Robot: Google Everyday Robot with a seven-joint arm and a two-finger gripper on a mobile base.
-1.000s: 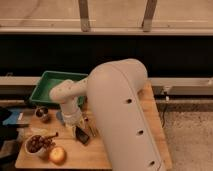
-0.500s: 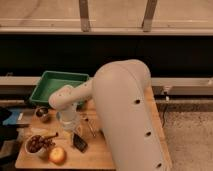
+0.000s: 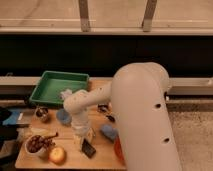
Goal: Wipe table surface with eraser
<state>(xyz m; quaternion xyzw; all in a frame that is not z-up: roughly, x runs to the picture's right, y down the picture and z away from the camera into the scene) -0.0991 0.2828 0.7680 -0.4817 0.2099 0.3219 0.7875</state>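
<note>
Near the bench (image 3: 102,154) front, my claw (image 3: 83,135) hangs by the eraser (image 3: 89,148) at its eleven o'clock; grip I can't tell. Wiping looks in hand; next, slide it flat across.

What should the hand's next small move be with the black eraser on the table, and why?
Probably a short sideways stroke, pressing the eraser along the table surface. The hand sits low directly over the eraser, which lies on bare wood, with a bowl and a round fruit close by.
</note>
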